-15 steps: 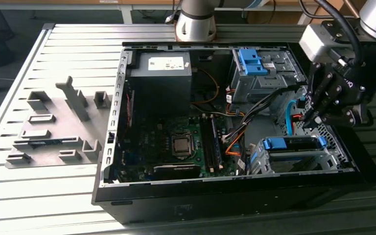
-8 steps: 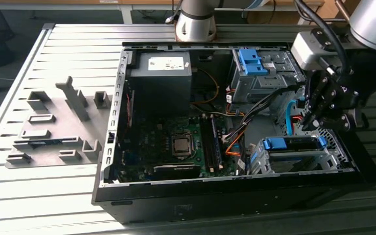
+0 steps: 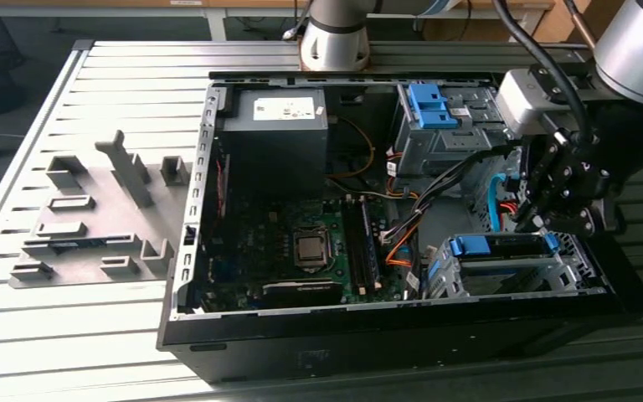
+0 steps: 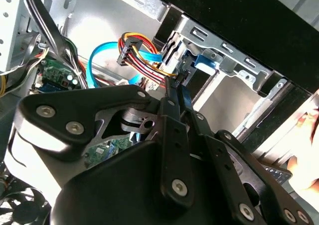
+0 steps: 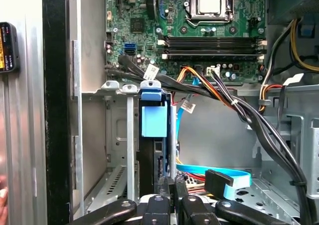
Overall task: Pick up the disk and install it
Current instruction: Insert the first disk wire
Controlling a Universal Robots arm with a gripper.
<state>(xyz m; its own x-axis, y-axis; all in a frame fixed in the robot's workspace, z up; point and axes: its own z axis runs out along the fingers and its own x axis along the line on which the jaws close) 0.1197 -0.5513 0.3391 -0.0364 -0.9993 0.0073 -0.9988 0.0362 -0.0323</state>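
The disk [image 3: 489, 246] sits in the metal drive cage [image 3: 573, 272] at the near corner of the open computer case, on the exterior view's right. Its blue frame faces up in the exterior view. In the first wrist view the disk [image 5: 153, 119] shows edge-on in the cage [image 5: 129, 135], blue tab toward the motherboard. My gripper [image 3: 526, 219] hangs just above the cage. In both wrist views the gripper [image 4: 175, 81] [image 5: 171, 181] is nearly shut, fingers slightly apart, tips close to the disk's end [image 4: 205, 60]. Whether they touch it I cannot tell.
A bundle of cables [image 5: 229, 103] and a blue flat cable [image 5: 214, 172] run beside the cage. A bare blue bracket [image 3: 425, 102] stands in the rear bay, next to the dark grey box [image 3: 277, 134]. Grey fixtures [image 3: 98, 218] lie on the exterior view's left. A person's hand [image 4: 304, 150] is outside the case wall.
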